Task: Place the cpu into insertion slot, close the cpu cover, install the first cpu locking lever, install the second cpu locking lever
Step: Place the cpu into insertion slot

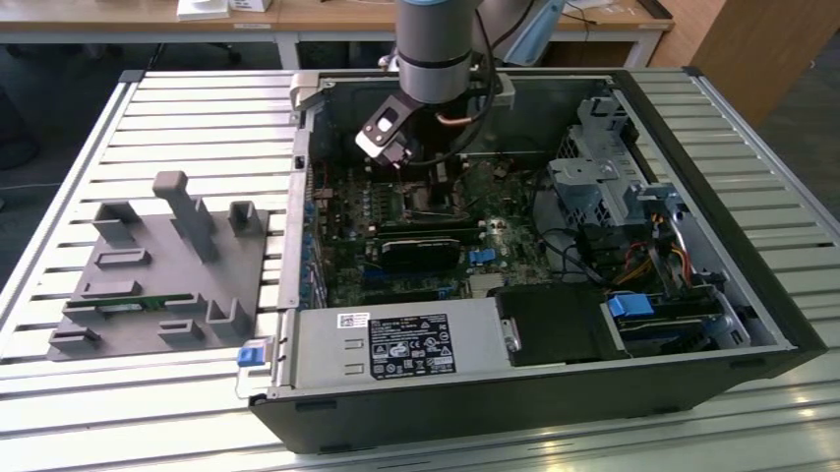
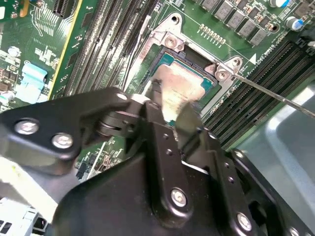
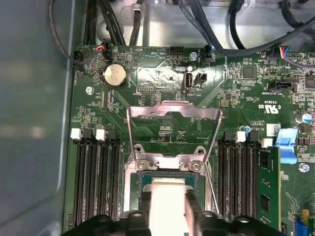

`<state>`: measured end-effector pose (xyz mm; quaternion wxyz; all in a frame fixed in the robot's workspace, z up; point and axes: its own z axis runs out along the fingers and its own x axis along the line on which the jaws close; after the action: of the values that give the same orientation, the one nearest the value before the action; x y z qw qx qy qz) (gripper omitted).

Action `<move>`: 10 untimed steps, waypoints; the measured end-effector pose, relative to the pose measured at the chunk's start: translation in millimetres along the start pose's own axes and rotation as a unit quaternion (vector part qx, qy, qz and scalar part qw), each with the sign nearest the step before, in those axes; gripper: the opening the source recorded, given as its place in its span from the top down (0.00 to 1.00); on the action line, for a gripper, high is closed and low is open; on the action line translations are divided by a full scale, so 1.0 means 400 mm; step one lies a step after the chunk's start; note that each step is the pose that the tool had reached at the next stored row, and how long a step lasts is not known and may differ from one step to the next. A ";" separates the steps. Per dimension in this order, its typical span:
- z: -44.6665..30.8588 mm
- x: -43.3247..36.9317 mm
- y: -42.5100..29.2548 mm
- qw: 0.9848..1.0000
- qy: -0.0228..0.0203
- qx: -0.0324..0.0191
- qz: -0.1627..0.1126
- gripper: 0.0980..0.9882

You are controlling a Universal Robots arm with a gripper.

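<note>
The gripper [image 2: 172,104] hung low over the insertion slot [image 2: 192,60], its fingers [image 2: 155,93] still apart above the cpu [image 2: 179,86]. The cpu lay beneath them, level inside the insertion slot's frame; whether it was fully seated could not be told. The cpu cover [image 3: 172,107] stood swung open, just beyond the insertion slot.

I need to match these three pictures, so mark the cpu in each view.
Exterior view: too small to tell, somewhere under the gripper.
Second wrist view: cpu, a pale square just past the gripper.
First wrist view: cpu, a pale square against the gripper's tip.
Shared landmark: memory slots flanking it.
</note>
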<state>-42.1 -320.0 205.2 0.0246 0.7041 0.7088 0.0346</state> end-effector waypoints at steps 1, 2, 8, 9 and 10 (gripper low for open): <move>-0.001 0.000 0.001 1.000 0.000 0.001 0.000 0.72; -0.001 0.000 0.001 1.000 0.000 0.001 0.000 0.72; -0.004 0.000 0.004 1.000 0.000 0.005 0.001 0.98; -0.005 0.000 0.004 1.000 0.000 0.006 0.001 0.99; -0.005 0.000 0.004 1.000 0.000 0.006 0.001 0.99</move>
<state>-40.6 -320.1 207.3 0.0204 0.7048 0.7084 0.0304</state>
